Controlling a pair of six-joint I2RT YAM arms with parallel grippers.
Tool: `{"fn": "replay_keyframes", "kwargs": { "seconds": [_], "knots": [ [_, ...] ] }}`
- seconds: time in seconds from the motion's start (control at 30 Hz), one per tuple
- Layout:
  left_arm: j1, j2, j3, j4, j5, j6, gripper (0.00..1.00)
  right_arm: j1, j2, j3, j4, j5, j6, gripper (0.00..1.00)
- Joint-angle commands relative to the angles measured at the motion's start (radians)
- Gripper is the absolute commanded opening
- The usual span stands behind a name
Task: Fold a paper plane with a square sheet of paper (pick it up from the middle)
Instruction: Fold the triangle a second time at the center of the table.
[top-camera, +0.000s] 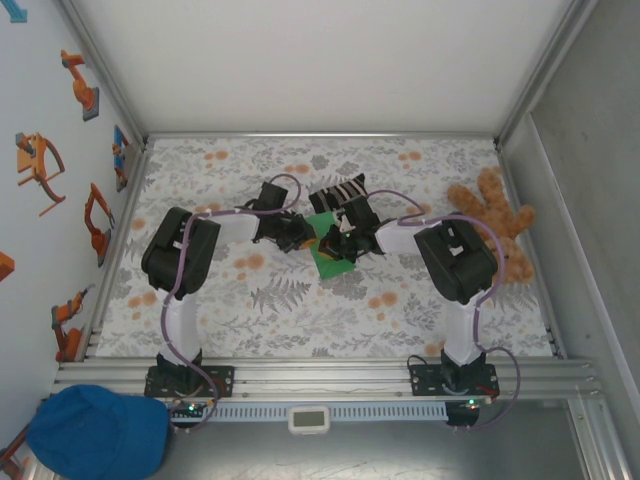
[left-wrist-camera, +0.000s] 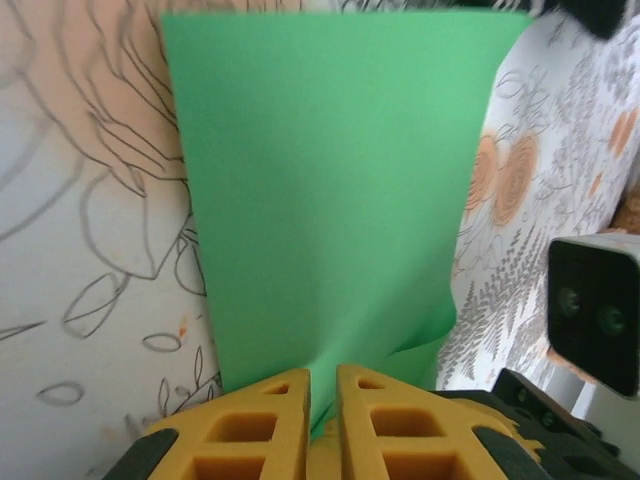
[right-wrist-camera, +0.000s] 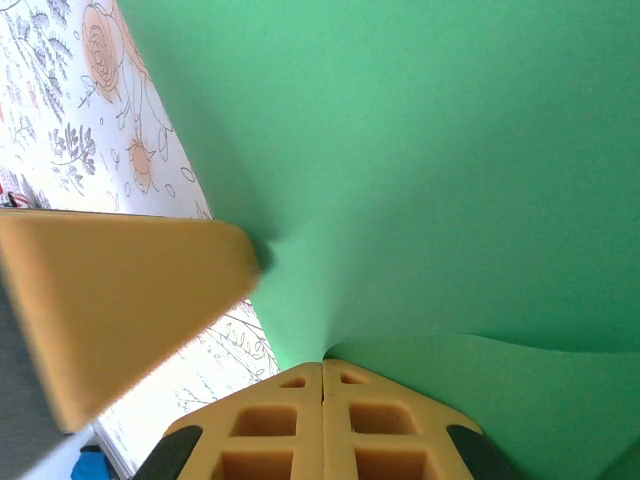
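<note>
Because each arm has reached an edge of the square sheet of paper, the coming fold turns on how that green sheet spans between them. At the centre of the top view it lies between the left gripper on its left side and the right gripper on its right, so both are equally near. From the left wrist, the left gripper is opening at the sheet's bottom edge, and the sheet runs lengthwise to the top of the frame. From the right wrist, the right gripper is clamped on the sheet, which spreads toward the upper right. I count one sheet, two grippers, one striped sock and one teddy bear.
</note>
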Motion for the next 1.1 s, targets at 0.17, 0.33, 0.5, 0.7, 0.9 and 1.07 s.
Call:
{"fn": "replay_keyframes", "kwargs": {
  "seconds": [0.17,0.33,0.5,0.7,0.9,1.07],
  "knots": [
    [0.048,-0.173,-0.054,-0.049,-0.070,-0.002,0.16,0.009,0.035,0.014,-0.027,0.008,0.005,0.00],
    [0.050,-0.189,-0.087,-0.064,-0.082,0.006,0.16,0.009,0.044,0.017,-0.027,-0.004,0.005,0.00],
    [0.048,-0.208,-0.118,-0.069,-0.094,0.003,0.17,0.009,0.046,0.013,-0.046,0.002,0.001,0.01],
    [0.049,-0.235,-0.146,-0.074,-0.124,-0.008,0.16,0.009,0.043,0.009,-0.056,0.004,0.001,0.15],
    [0.043,-0.242,-0.155,-0.073,-0.129,-0.013,0.16,0.009,0.041,0.009,-0.054,0.006,-0.001,0.23],
    [0.034,-0.237,-0.148,-0.072,-0.126,-0.011,0.16,0.007,0.044,0.006,-0.051,0.002,-0.002,0.27]
  ]
}}
